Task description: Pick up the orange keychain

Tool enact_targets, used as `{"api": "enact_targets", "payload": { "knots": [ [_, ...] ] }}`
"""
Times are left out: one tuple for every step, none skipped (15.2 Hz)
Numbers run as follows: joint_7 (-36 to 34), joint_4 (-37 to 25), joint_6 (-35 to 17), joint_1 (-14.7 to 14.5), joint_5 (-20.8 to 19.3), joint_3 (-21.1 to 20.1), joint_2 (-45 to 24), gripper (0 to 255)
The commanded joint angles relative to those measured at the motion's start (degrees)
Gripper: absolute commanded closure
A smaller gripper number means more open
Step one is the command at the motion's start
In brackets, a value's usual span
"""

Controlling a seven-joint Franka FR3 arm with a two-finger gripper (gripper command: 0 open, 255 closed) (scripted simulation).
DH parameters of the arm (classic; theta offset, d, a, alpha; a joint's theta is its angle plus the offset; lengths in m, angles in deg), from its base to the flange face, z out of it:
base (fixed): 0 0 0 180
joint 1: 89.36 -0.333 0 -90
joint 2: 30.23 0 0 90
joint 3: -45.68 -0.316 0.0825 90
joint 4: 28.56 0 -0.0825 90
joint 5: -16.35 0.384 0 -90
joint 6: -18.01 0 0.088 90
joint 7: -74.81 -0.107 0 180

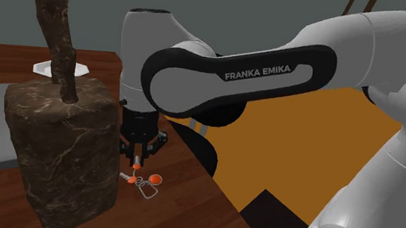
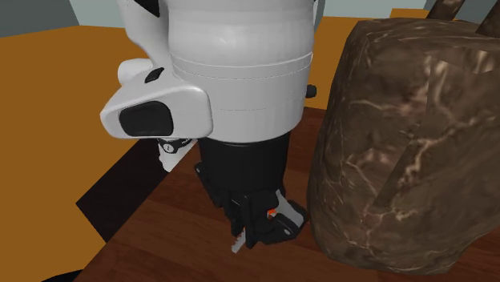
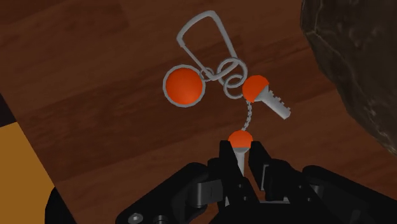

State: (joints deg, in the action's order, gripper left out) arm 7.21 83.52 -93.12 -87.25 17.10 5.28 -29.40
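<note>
Jaws are clamping the orange-headed key [image 3: 240, 137] at the near end of the orange keychain [image 3: 256, 88], which is lying on the wooden tabletop [image 3: 95, 57] just beside the brown stone block [image 3: 356, 57]. Light, loose and chain-linked, it is probably going to dangle; the stiff key is offering the firmest hold.

The table [image 3: 95, 51] presents dark, smooth wood grain with a faint sheen, the orange keychain [image 3: 184, 87] combines grey metallic rings and clip with smooth orange caps, the block [image 1: 60, 148] is rough, brown, pale-veined stone, and the hand [image 3: 242, 156] is matt black, apparently plastic.
</note>
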Motion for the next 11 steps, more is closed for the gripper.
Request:
{"api": "enact_targets", "payload": {
  "knots": [
    [0.4, -1.1, 1.7, 0.1, 0.5, 0.1, 0.8, 255],
    [0.5, -1.7, 2.5, 0.1, 0.6, 0.2, 0.9, 255],
    [0.6, -2.4, 3.2, 0.2, 0.7, 0.2, 1.1, 255],
    [0.6, -3.0, 4.0, 0.2, 0.8, 0.2, 1.2, 255],
    [0.7, -3.7, 4.7, 0.2, 0.9, 0.3, 1.3, 255],
    [0.7, -4.4, 5.5, 0.2, 0.9, 0.3, 1.4, 255],
    [0.8, -5.1, 6.3, 0.2, 1.0, 0.3, 1.5, 255],
    [0.8, -5.8, 7.0, 0.2, 1.0, 0.3, 1.5, 255],
    [0.8, -6.5, 7.8, 0.3, 1.0, 0.4, 1.6, 255],
    [0.8, -6.6, 7.9, 0.3, 1.0, 0.4, 1.6, 255],
    [0.8, -6.7, 7.9, 0.3, 1.0, 0.4, 1.6, 255]
  ]
}}
